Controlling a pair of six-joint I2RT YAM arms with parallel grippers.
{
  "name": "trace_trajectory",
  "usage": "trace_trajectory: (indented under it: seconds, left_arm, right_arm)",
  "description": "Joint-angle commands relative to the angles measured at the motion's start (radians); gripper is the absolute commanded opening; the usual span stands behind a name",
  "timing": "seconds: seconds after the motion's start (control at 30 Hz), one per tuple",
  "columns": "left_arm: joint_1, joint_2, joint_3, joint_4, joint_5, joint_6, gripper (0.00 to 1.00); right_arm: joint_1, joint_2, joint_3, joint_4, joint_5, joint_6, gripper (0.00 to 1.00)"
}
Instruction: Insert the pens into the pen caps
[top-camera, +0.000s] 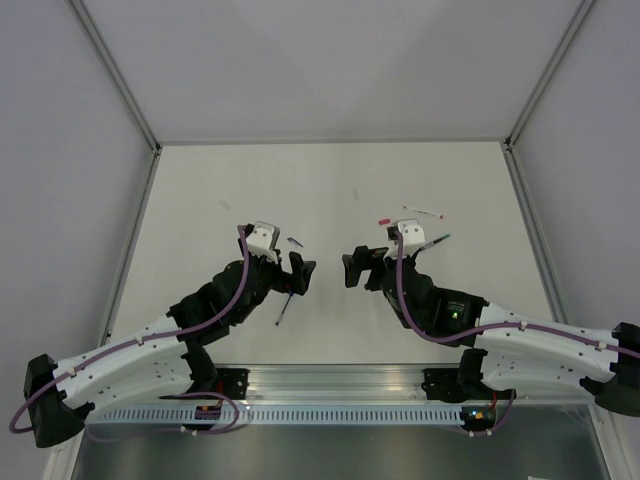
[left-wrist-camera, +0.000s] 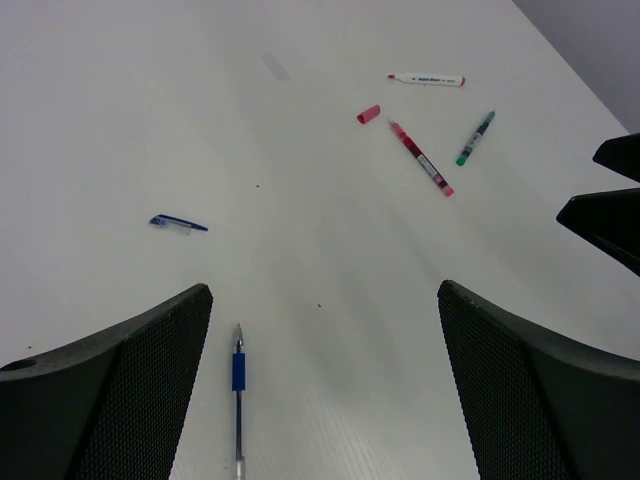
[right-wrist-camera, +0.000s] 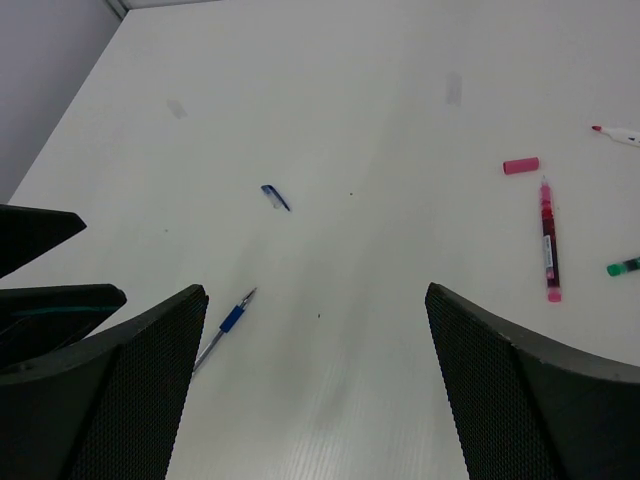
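Left gripper (left-wrist-camera: 322, 300): wide, empty; blue pen (left-wrist-camera: 238, 395) on counter (left-wrist-camera: 330, 230) beneath, leftward; blue cap (left-wrist-camera: 178, 223) ahead-left.
Right gripper (right-wrist-camera: 315, 295): wide, empty; red pen (right-wrist-camera: 548, 240), red cap (right-wrist-camera: 520, 165) ahead-right.

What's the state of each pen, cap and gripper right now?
blue pen: lying flat, uncapped, tip bare.
blue cap: loose, apart from the blue pen.
red pen: lying flat, uncapped.
red cap: loose, close to the red pen's tip, not on it.
green pen: lying flat; cap unclear.
white pen: lying flat; cap unclear.
left gripper: open, empty.
right gripper: open, empty.
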Motion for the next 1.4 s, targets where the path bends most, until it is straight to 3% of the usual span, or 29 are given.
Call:
trace_trajectory:
  seconds: [0.0,0.37,0.5,0.67,0.8,0.87,1.13,1.37]
  left_arm:
    - [-0.003,-0.002,0.001,0.030,-0.005,0.033,0.99]
    - [0.000,0.070,0.033,0.010,-0.043,0.020,0.99]
    - [0.004,0.165,0.166,-0.260,-0.075,-0.041,0.99]
    - [0.048,0.304,0.246,-0.454,-0.028,-0.089,0.98]
    - [0.208,0.358,0.187,-0.448,0.241,-0.098,0.88]
    - [0.279,0.372,0.162,-0.427,0.289,-0.096,0.82]
    - [0.290,0.510,0.156,-0.409,0.421,-0.083,0.68]
    - [0.290,0.617,0.156,-0.425,0.412,-0.101,0.59]
  right_arm:
    - [0.005,-0.012,-0.007,0.040,-0.014,-0.018,0.98]
    - [0.005,0.001,0.001,0.045,0.008,-0.041,0.98]
    - [0.005,0.006,0.002,0.037,0.026,-0.051,0.98]
    - [0.007,-0.015,-0.024,0.042,0.036,-0.041,0.98]
    - [0.005,-0.049,-0.035,0.039,0.006,-0.023,0.98]
    - [0.007,-0.064,-0.048,0.049,-0.001,-0.021,0.98]
    - [0.007,-0.101,-0.067,0.071,-0.014,-0.028,0.98]
    - [0.005,-0.095,-0.062,0.065,-0.026,-0.023,0.98]
